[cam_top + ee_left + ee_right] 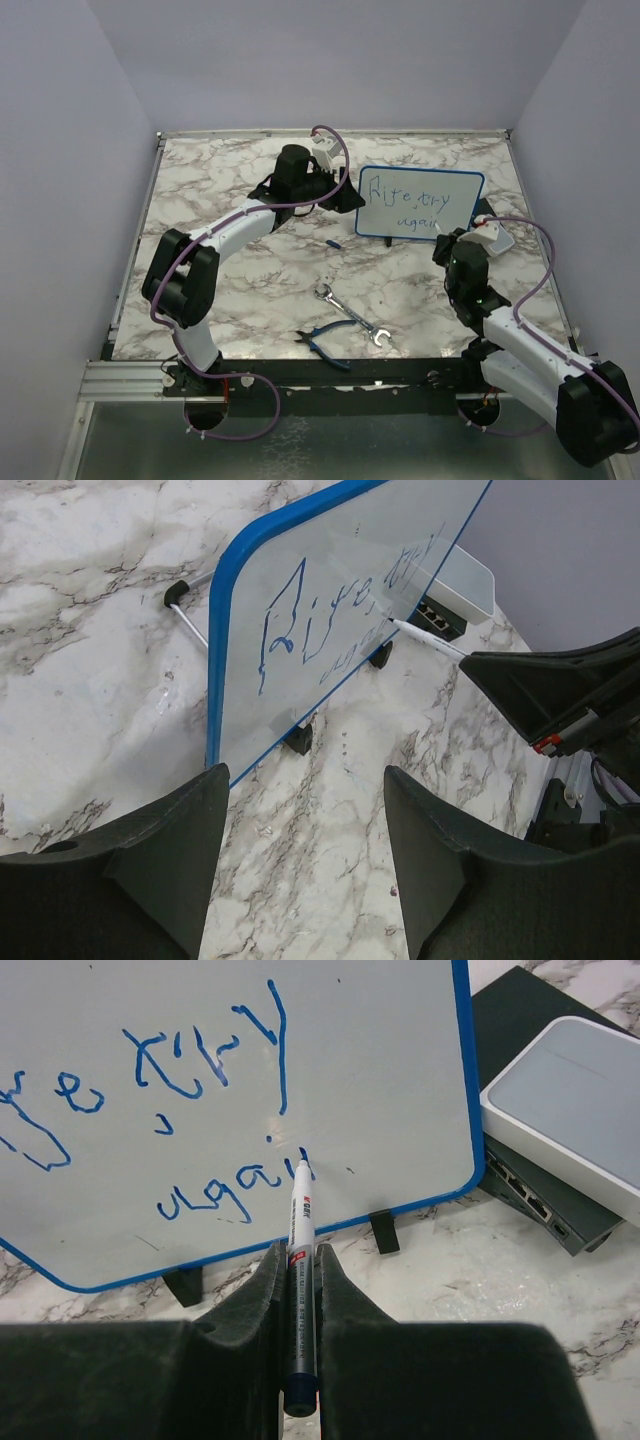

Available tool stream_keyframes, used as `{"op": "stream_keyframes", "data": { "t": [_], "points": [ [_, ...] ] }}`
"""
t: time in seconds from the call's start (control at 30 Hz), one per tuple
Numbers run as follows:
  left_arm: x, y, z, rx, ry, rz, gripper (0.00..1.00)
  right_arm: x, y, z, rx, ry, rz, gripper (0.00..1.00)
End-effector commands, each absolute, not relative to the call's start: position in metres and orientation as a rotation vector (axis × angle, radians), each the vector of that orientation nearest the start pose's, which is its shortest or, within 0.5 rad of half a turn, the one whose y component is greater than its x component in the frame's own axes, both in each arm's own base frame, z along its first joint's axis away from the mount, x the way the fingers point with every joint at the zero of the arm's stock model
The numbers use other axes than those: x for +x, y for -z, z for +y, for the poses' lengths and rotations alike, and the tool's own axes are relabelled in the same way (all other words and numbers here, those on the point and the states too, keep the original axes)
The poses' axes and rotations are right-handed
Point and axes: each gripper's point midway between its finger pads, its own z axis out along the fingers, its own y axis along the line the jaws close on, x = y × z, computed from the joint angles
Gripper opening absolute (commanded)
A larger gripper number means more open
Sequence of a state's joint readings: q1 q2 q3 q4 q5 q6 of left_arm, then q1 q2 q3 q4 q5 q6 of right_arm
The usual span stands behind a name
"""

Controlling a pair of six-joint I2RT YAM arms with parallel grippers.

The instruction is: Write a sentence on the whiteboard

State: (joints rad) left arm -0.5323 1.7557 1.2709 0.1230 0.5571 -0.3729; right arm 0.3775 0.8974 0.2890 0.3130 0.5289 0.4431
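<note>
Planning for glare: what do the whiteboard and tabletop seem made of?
Whiteboard: smooth, slightly glossy white panel in a blue rim, probably plastic; soft sheen shows. Tabletop: marble-veined pattern, low sheen; real stone or printed laminate, cannot tell.

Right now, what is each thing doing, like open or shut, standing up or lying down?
Whiteboard: standing up on its feet, written on.
Sentence: two blue lines, ending by the pen tip.
Pen: uncapped, tip at the whiteboard.
Right gripper: shut on the pen.
Left gripper: open, empty.
Wrench: lying flat.
Pliers: lying flat.
</note>
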Motion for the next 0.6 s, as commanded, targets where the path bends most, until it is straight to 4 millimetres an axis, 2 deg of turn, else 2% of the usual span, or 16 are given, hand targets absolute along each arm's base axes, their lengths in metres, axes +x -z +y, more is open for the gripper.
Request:
{"op": "stream_keyframes", "data": {
  "t": [0.0,0.33,0.57],
  "points": [
    [0.369,-0.215,-0.347,0.591,1.139,1.936,0.64,0.316,-0.149,0.039,0.429,-0.073,1.699,0.01],
    [0.369,-0.216,-0.347,0.590,1.139,1.935,0.64,0.313,-0.147,0.027,0.468,-0.004,1.699,0.01],
    [0.369,-0.216,-0.347,0.590,1.140,1.934,0.64,0.314,-0.142,0.028,0.467,-0.005,1.717,0.01]
  ]
}}
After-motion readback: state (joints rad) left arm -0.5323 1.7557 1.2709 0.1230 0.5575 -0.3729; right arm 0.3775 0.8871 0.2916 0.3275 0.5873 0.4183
